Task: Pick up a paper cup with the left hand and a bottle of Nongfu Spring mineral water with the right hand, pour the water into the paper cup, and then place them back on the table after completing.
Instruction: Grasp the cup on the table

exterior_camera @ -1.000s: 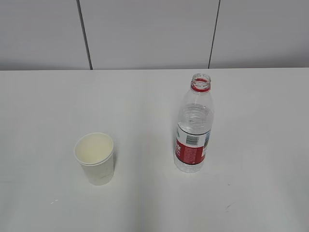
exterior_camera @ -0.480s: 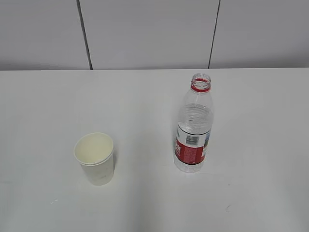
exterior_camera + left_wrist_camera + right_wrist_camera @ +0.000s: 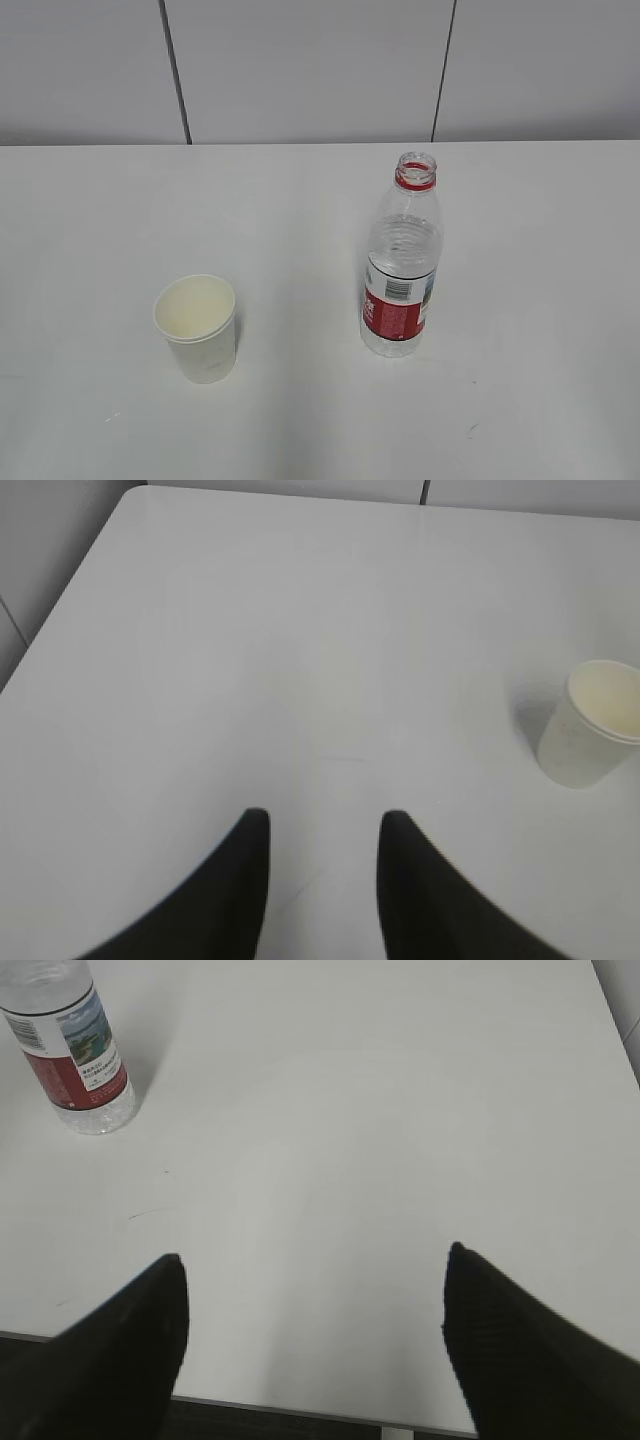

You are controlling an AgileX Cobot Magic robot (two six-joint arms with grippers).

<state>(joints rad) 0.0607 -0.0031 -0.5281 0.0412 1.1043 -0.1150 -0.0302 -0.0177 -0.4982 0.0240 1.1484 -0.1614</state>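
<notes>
A white paper cup (image 3: pixel 197 328) stands upright on the white table (image 3: pixel 300 200), left of centre; it also shows at the right of the left wrist view (image 3: pixel 592 723). An uncapped clear bottle (image 3: pixel 402 262) with a red label and red neck ring stands upright to its right; its lower part shows at the top left of the right wrist view (image 3: pixel 74 1053). The water level inside cannot be told. My left gripper (image 3: pixel 322 825) is open and empty, well left of the cup. My right gripper (image 3: pixel 315 1260) is open wide and empty, near the table's front edge, away from the bottle. Neither gripper shows in the exterior view.
A grey panelled wall (image 3: pixel 300 70) rises behind the table. The table's front edge (image 3: pixel 300 1405) lies under my right gripper, with dark floor below. The table's left edge (image 3: pixel 60 610) shows in the left wrist view.
</notes>
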